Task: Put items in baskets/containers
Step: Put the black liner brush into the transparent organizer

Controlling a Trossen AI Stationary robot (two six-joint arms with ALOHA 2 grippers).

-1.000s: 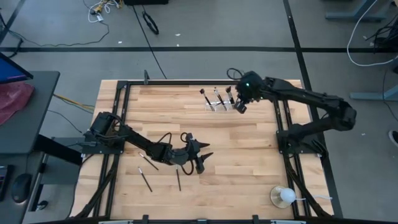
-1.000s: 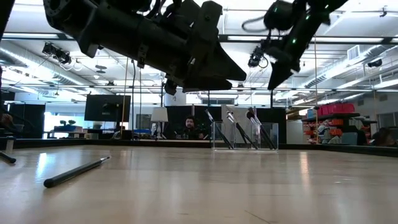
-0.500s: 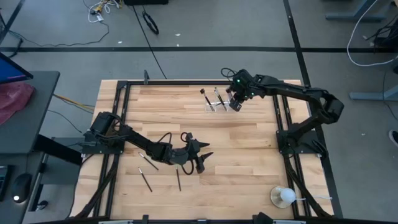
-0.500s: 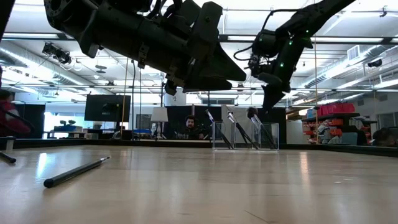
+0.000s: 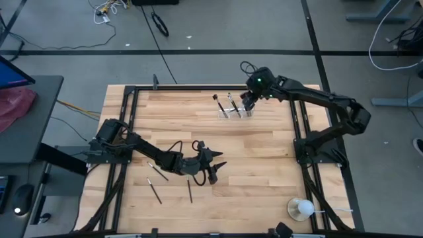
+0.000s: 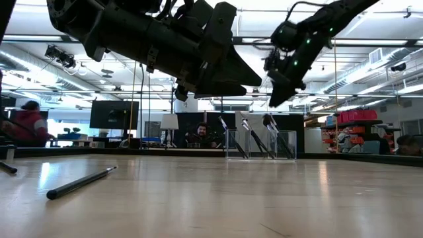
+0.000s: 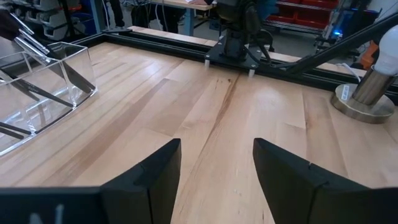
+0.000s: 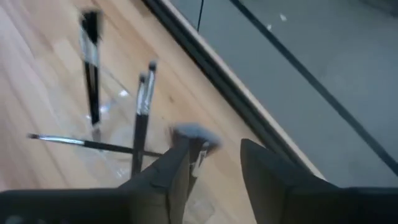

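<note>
A clear organizer [image 5: 236, 110] [image 6: 261, 143] [image 8: 115, 118] stands on the wood near the table's far edge. Several dark makeup brushes lean in it, tufts up, among them a grey-tufted one [image 8: 194, 133] at its right end. My right gripper [image 5: 246, 104] [image 8: 214, 149] hangs open just above that end, the grey tuft close beyond one finger. Three more brushes [image 5: 157, 173] [image 5: 154, 193] [image 5: 190, 190] lie flat on the table's near left. Beside them my left gripper [image 5: 213, 169] [image 7: 216, 163] hovers open, with nothing between its fingers.
A white ball on a silver round base [image 5: 303, 209] [image 7: 373, 78] stands at the near right corner. A black frame [image 5: 198, 89] rims the table. In the low view one loose brush [image 6: 82, 182] lies in the foreground. Bare wood lies between the organizer and the loose brushes.
My right gripper has moved toward the table's left and a little down, from beside the organizer's right end to above it, and its fingers have opened. The brushes in the organizer have stayed put.
</note>
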